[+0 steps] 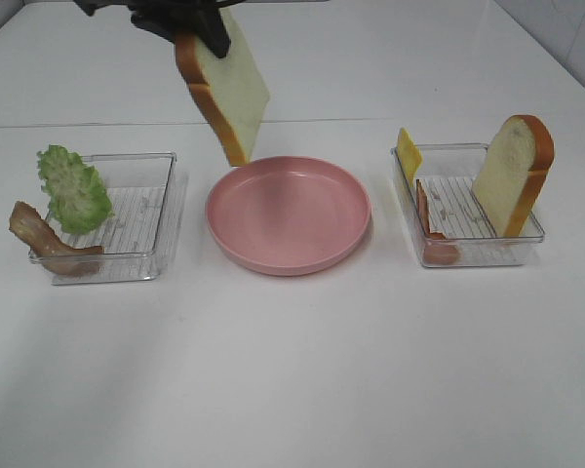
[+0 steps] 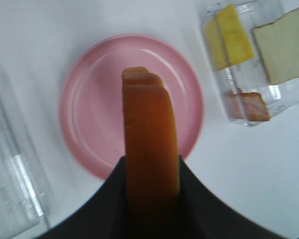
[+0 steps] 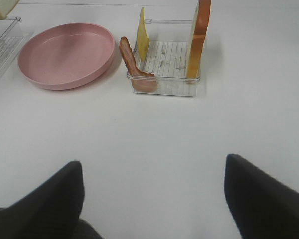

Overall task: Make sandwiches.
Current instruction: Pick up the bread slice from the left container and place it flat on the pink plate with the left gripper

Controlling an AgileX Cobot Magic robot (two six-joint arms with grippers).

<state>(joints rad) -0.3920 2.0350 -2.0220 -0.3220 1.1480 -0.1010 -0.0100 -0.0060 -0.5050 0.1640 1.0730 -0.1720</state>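
The left pincer (image 1: 203, 34) was shut narrow on one end of a white toy bread slice with orange-brown crust (image 1: 229, 93). It hung tilted over the far rim of the round pink plate (image 1: 288, 219) — dropped from up there, it might land on its edge and tumble onto the white surface (image 1: 292, 370). The plate had lots of room, with a clear plastic tray (image 1: 168, 205) apart on one side and a second tray (image 1: 468, 256) on the other — and the right pincer (image 3: 152, 162) stood wide, holding nothing.

Left gripper (image 1: 210, 34) matte black, angular housing, straight dark link behind it, its fingers (image 2: 94, 204) charcoal, flaring in smooth curves toward the base, right gripper (image 3: 153, 160) with two broad dark-grey fingers (image 3: 45, 199), rounded tips, dull finish.
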